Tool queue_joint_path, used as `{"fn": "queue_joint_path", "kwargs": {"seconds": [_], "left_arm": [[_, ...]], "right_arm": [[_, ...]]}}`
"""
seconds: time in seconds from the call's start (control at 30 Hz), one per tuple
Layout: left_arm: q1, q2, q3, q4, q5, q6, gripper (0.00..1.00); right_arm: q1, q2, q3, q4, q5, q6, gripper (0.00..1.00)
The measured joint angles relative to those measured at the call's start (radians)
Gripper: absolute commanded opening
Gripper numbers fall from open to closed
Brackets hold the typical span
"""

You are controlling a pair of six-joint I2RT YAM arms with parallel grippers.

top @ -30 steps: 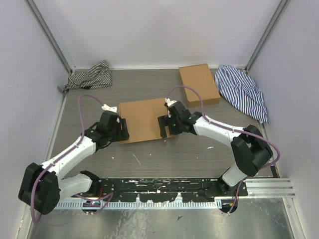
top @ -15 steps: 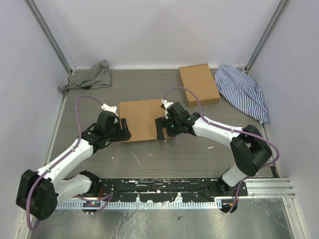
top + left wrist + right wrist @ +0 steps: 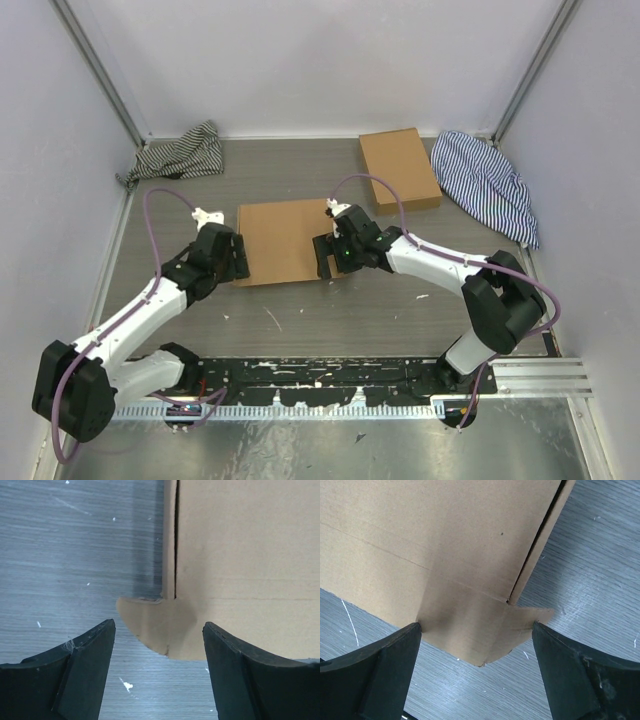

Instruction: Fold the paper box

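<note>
The paper box (image 3: pixel 285 238) is lying flat on the table (image 3: pixel 330 315), a little toward 11 o'clock from its middle. The overhead view is showing the whole layout. The left gripper (image 3: pixel 238 260) is hovering at the box's 8 o'clock corner and the right gripper (image 3: pixel 325 258) at its 4 o'clock corner. A smaller brown box (image 3: pixel 400 168) is sitting well apart at 1 o'clock. A blue striped cloth (image 3: pixel 487 185) is lying at 2 o'clock and a dark striped cloth (image 3: pixel 180 153) at 10 o'clock. From above, the fingers are too small to judge, and the box is looking like a plain brown rectangle. The wrist cameras are giving the detail. In the left wrist view the left gripper (image 3: pixel 159 627) is standing open, its two dark fingers (image 3: pixel 87 670) spread to either side of a rounded tab (image 3: pixel 145 622) poking out at the corner, with a dark slit (image 3: pixel 176 540) running toward 12 o'clock above it. In the right wrist view the right gripper (image 3: pixel 476 626) is also standing wide open around a similar corner tab (image 3: pixel 525 622), gripping nothing. Whether its fingers are touching the cardboard cannot be told.
</note>
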Motion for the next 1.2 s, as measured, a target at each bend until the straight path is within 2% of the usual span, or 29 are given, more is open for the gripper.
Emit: {"fn": "queue_joint_path", "kwargs": {"seconds": [0.67,0.97,1.2], "left_arm": [[0.0,0.025,-0.107,0.24,0.116,0.014,0.77],[0.0,0.065,-0.095,0.221,0.204,0.016,0.75],[0.0,0.014,-0.095,0.167,0.221,0.016,0.73]], "right_arm": [[0.0,0.0,-0.002,0.015,-0.058,0.003,0.97],[0.0,0.0,-0.002,0.023,-0.119,0.005,0.94],[0.012,0.0,-0.003,0.023,-0.125,0.007,0.91]]}}
